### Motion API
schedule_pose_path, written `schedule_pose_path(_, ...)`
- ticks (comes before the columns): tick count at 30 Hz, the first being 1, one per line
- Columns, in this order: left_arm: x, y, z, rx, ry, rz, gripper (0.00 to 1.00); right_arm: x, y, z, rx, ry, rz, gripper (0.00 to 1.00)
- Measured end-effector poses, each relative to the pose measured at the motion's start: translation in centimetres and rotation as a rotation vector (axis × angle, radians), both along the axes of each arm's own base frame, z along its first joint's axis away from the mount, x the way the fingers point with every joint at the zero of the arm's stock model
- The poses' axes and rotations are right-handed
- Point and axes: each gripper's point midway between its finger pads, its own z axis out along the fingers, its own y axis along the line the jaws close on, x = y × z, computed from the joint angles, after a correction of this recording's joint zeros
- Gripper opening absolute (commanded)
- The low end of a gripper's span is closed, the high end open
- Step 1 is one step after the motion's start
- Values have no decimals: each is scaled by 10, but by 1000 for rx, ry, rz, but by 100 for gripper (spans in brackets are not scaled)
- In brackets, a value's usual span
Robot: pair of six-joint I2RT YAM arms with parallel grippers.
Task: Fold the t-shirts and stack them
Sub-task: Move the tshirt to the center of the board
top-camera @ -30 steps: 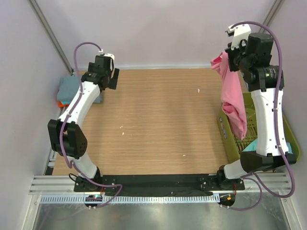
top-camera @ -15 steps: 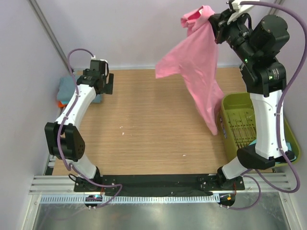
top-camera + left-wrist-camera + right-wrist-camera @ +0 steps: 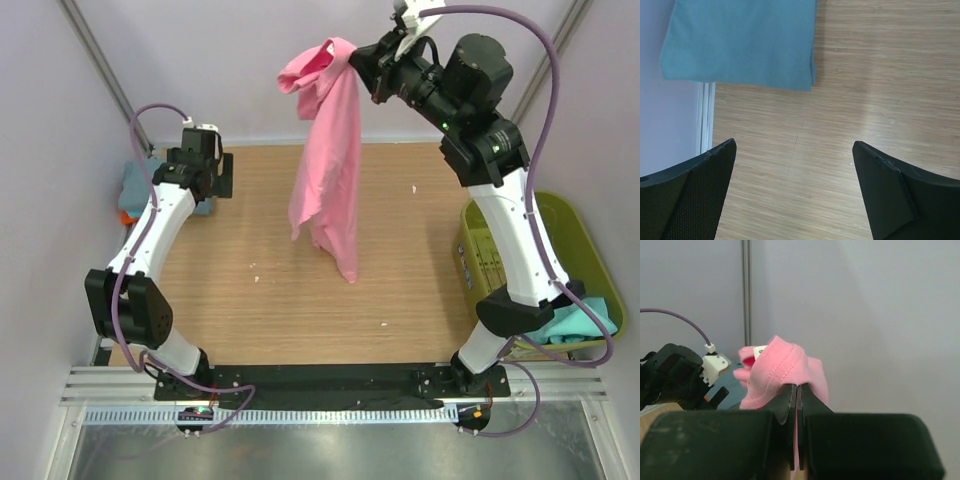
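Our right gripper [image 3: 362, 60] clamps the pink t-shirt [image 3: 335, 160], hanging lengthwise straight below it, well right of our spread-jawed left gripper [image 3: 205, 172].

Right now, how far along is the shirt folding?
Done: a folded blue shirt lies on an orange one at the far left edge. In hand: the right hand holds the pink shirt up, hanging unfolded over the table; the left hand is open, empty. Left: fold and stack pink, then the teal shirt in the basket.
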Motion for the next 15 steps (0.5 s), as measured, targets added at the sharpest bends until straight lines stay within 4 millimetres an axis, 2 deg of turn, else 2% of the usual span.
schedule_pose_path(5,-3,1,-3,4,8,3,99,18,12,-38,-6,94,-2,1)
schedule_pose_path(6,-4,1,-3,4,8,3,99,22,11,-50,-16,121,-21,5)
schedule_pose_path(7,-4,1,-3,4,9,3,99,25,9,-61,-25,145,-38,16)
schedule_pose_path(8,-4,1,-3,3,8,3,99,29,6,-75,-29,173,-61,52)
schedule_pose_path(9,-3,1,-3,2,8,3,99,32,-1,-92,-37,214,-88,67)
schedule_pose_path(11,-3,1,-4,-3,11,5,98,38,-23,-126,-60,264,-161,87)
schedule_pose_path(15,1,2,-6,-19,15,16,98,34,-94,-228,-131,447,-354,90)
